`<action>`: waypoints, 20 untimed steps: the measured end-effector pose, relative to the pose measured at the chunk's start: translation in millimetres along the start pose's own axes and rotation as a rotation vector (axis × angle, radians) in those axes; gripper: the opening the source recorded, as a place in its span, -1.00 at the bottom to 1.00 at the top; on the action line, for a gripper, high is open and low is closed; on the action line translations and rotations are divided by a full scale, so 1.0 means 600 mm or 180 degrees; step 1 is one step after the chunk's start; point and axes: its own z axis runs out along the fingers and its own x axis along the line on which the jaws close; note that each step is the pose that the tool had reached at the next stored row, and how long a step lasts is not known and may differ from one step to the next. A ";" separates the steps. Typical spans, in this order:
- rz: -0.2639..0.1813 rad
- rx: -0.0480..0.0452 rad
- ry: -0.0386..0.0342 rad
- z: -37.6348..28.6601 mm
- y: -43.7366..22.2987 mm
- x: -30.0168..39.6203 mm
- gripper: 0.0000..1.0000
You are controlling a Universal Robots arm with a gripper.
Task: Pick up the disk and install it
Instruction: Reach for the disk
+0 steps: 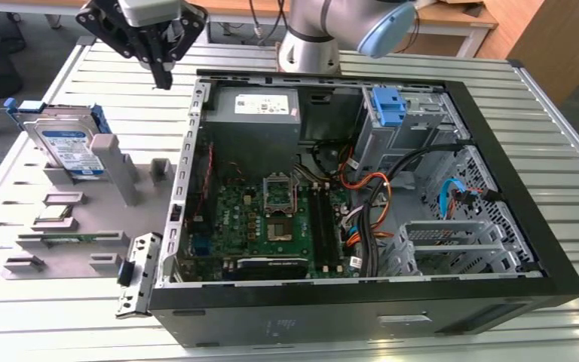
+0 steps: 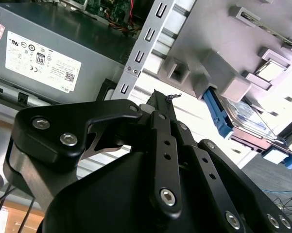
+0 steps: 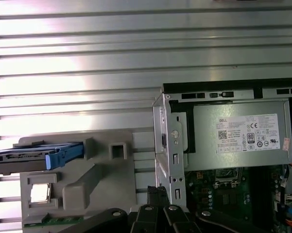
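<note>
We find the black two-fingered end effector (image 1: 160, 75) clenched on nothing, hanging above the ribbed metal surface (image 1: 58, 83), just outside the open black computer case (image 1: 370, 309). The flat silver hard disk with blue side rails (image 1: 68, 147) stands on edge, slightly tilted, in the grey plastic parts holder (image 1: 118, 219) on the exterior view's left, well apart from the fingers.

We judge that descending with the fingers together would strike the disk's top edge. A skewed grip on the rails could jam it in its slot. Inside the case, the loose orange and black cables (image 1: 362, 181) could snag it.
</note>
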 end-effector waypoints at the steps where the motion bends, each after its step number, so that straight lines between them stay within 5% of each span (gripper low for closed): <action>1: 0.0000 0.0000 0.0000 0.000 0.000 0.002 -0.79; 20: 0.0000 -0.0001 -0.0010 -0.001 -0.003 0.045 -0.79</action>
